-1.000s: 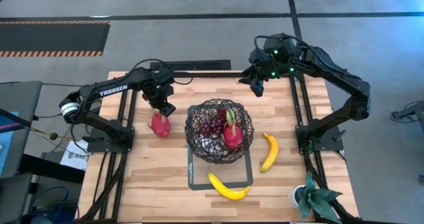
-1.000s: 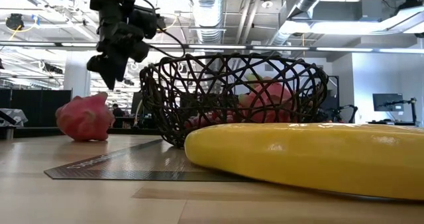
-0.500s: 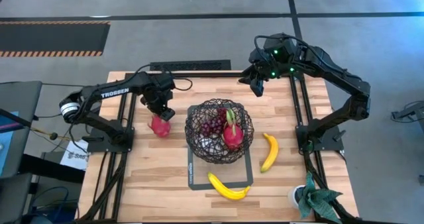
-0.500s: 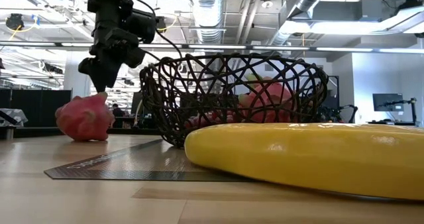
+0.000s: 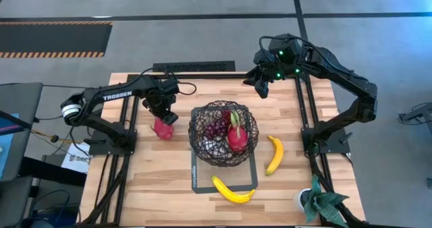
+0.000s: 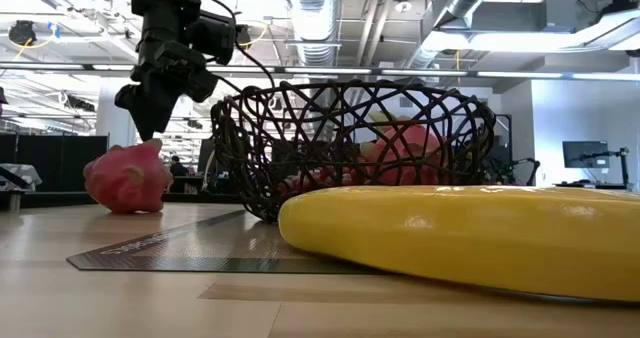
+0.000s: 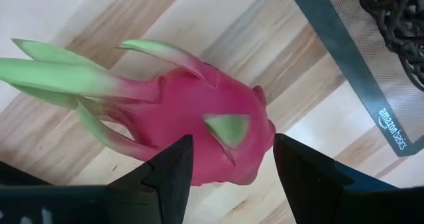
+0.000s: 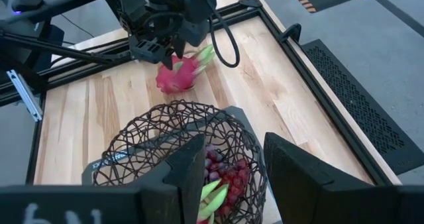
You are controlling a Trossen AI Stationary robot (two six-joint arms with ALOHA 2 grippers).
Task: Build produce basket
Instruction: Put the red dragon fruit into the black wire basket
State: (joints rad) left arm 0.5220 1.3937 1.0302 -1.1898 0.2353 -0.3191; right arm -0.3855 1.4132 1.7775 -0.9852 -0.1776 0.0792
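Note:
A pink-red dragon fruit (image 7: 199,128) with green tips lies on its side on the wooden table, left of the basket (image 5: 223,133). My left gripper (image 7: 232,151) hangs open just above it, pointing down, one finger on either side and clear of the fruit (image 6: 125,176). The dark wire basket stands on a grey mat (image 5: 197,182) and holds a second dragon fruit (image 5: 236,136) and dark red grapes (image 5: 216,128). Two yellow bananas lie on the table, one (image 5: 275,154) right of the basket, one (image 5: 233,191) near it. My right gripper (image 5: 262,88) waits open, raised over the far right.
A potted green plant (image 5: 320,204) stands at the table's near right corner. Black frame rails (image 5: 307,113) run along both sides of the table. Bare wood lies at the far edge behind the basket and at the near left.
My left gripper has moved a little toward the table's left edge and sunk slightly, coming over the dragon fruit on the table. Its fingers stay open. The fruit has not moved.

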